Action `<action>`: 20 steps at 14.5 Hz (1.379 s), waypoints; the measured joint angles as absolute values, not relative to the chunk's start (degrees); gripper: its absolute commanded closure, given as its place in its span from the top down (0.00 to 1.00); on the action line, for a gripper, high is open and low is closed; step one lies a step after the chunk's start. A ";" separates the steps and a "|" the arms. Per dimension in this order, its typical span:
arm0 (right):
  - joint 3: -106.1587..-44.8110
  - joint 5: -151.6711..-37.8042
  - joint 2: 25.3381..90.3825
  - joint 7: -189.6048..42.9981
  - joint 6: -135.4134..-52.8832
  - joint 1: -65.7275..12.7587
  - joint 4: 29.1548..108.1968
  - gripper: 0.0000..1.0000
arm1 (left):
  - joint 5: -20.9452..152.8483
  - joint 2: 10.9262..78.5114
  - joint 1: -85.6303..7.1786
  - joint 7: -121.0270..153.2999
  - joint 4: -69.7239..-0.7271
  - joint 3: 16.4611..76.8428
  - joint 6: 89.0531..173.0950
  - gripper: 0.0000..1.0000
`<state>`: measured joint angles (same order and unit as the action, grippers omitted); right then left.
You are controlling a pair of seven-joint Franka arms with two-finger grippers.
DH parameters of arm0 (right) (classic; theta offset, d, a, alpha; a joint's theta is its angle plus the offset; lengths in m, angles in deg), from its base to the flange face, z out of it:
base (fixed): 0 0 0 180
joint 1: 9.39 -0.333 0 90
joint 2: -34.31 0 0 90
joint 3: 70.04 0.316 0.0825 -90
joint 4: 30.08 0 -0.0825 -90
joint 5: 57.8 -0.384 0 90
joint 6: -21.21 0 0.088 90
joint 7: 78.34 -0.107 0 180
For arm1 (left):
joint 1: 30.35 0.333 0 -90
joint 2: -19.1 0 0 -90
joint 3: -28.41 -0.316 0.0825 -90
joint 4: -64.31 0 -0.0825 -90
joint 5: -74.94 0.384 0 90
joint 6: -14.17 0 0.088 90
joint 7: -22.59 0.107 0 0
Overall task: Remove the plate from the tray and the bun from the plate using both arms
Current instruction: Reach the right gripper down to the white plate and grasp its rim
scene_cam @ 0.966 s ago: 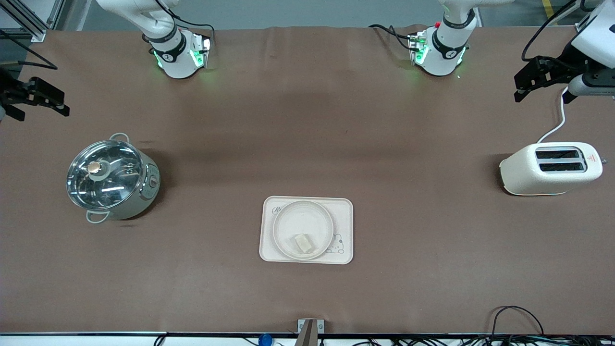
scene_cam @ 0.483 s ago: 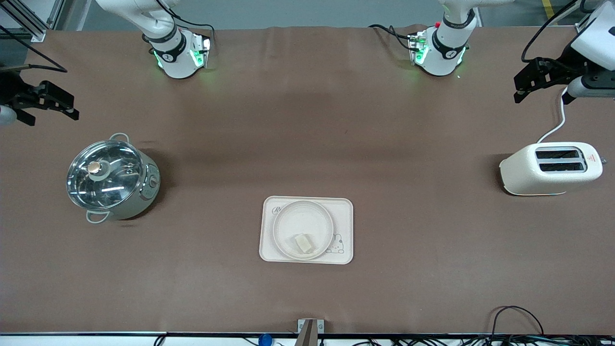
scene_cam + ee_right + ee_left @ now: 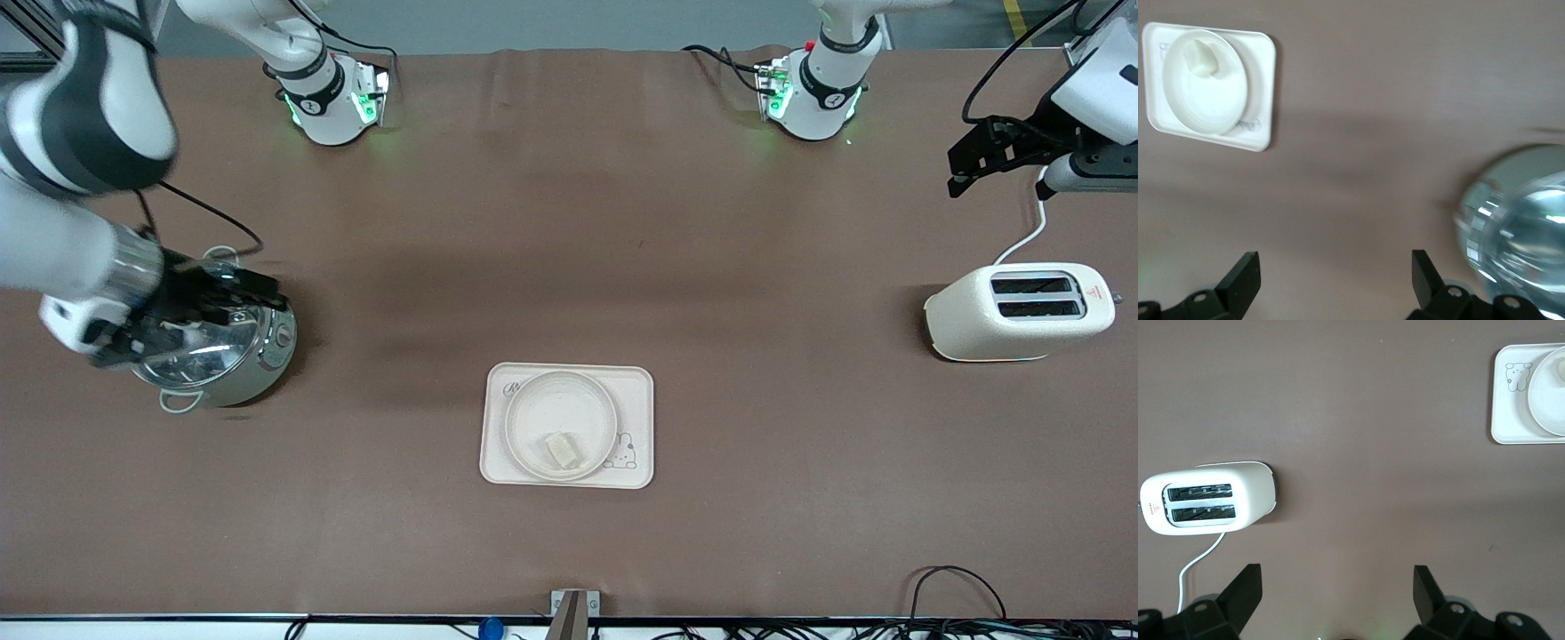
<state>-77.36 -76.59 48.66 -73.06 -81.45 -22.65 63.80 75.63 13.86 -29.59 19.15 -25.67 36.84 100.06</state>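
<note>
The round cream plate point(image 3: 556, 404) lies on a rectangular cream tray point(image 3: 633, 387) with a rabbit drawing, in the middle of the table near the front camera. The small pale bun point(image 3: 562, 450) rests in the plate at its camera-side rim. The right wrist view shows plate point(image 3: 1205, 100) and bun point(image 3: 1203, 53) some way off. My right gripper point(image 3: 236, 307) hangs open and empty over the lidded pot. My left gripper point(image 3: 958, 169) is open and empty over the table's edge at the left arm's end, and its wrist view point(image 3: 1338, 587) shows bare table between the fingers.
A steel pot point(image 3: 258, 356) with a glass lid stands toward the right arm's end. A white two-slot toaster point(image 3: 1018, 311) with a white cord stands toward the left arm's end. Brown cloth covers the table. Cables lie along the camera-side edge.
The right arm has swung in from the table's end to hang over the pot. The left gripper has barely shifted. Plate, bun and tray have not moved.
</note>
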 measured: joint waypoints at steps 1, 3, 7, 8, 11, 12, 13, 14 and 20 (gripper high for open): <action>-77.31 -78.44 51.21 -73.79 -84.48 -24.73 63.94 1.00 | 75.63 13.95 -29.59 19.12 -25.67 36.84 100.06 1.00; -77.26 -81.44 55.80 -74.94 -89.64 -28.79 64.03 1.00 | 75.63 14.08 -29.58 19.09 -25.68 36.83 100.05 1.00; -77.21 -91.62 64.71 -75.41 -104.12 -35.00 63.95 1.00 | 75.63 14.28 -29.56 19.08 -25.71 36.82 100.05 1.00; -77.17 -93.70 67.39 -75.40 -108.37 -36.89 63.61 1.00 | 75.63 14.33 -29.56 19.08 -25.71 36.82 100.05 1.00; -77.18 -97.11 75.26 -76.55 -116.41 -41.94 60.27 0.92 | 75.63 14.65 -29.55 19.07 -25.72 36.82 100.06 1.00; -77.22 -97.25 77.40 -77.68 -117.09 -42.53 58.35 0.86 | 75.63 14.82 -29.55 19.07 -25.74 36.82 100.06 1.00; -77.26 -97.26 79.18 -78.38 -117.17 -42.61 56.21 0.79 | 75.63 14.98 -29.55 19.07 -25.75 36.82 100.08 1.00; -77.44 -97.27 80.63 -78.65 -117.15 -42.54 54.16 0.73 | 75.63 15.09 -29.55 19.07 -25.76 36.82 100.10 1.00; -77.70 -97.32 86.76 -78.96 -117.54 -42.26 46.74 0.48 | 75.63 15.18 -29.55 19.07 -25.99 36.83 100.11 1.00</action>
<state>-77.70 -97.32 86.76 -78.96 -117.54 -42.26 46.74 75.63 15.18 -29.55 19.07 -25.99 36.83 100.11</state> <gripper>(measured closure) 0.396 0.000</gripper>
